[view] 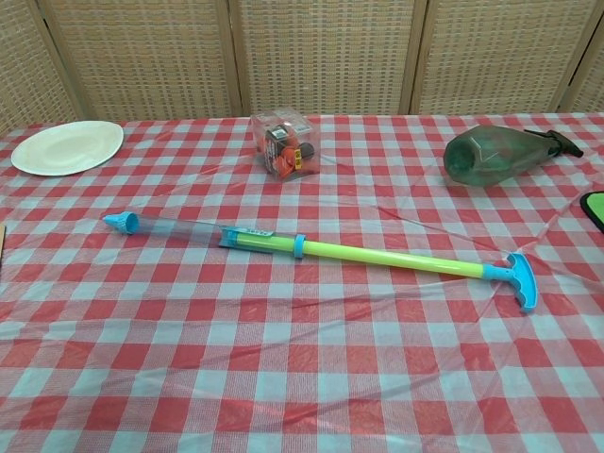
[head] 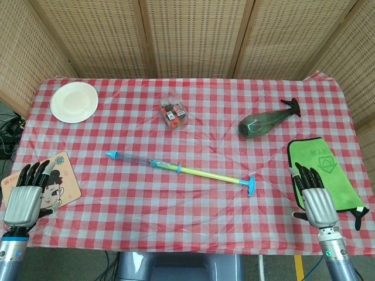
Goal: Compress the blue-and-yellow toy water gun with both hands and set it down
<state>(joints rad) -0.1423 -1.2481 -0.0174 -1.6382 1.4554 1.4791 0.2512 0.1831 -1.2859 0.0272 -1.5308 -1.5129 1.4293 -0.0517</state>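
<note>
The toy water gun point(head: 181, 170) lies flat across the middle of the checked table, pulled out long: blue nozzle at the left, clear barrel, yellow-green rod, blue T-handle at the right. The chest view shows the whole water gun point(view: 321, 249), with no hand in frame. My left hand point(head: 24, 196) hovers at the table's near-left corner, fingers apart and holding nothing, far from the nozzle. Near the front right edge, my right hand point(head: 313, 196) is open too, a short way right of the T-handle.
A white plate point(head: 74, 102) sits far left. A clear box of small items point(head: 173, 112) stands behind the gun. A green bottle point(head: 265, 120) lies on its side at the right. A green cloth point(head: 328, 173) and a picture card point(head: 55, 180) lie beside the hands.
</note>
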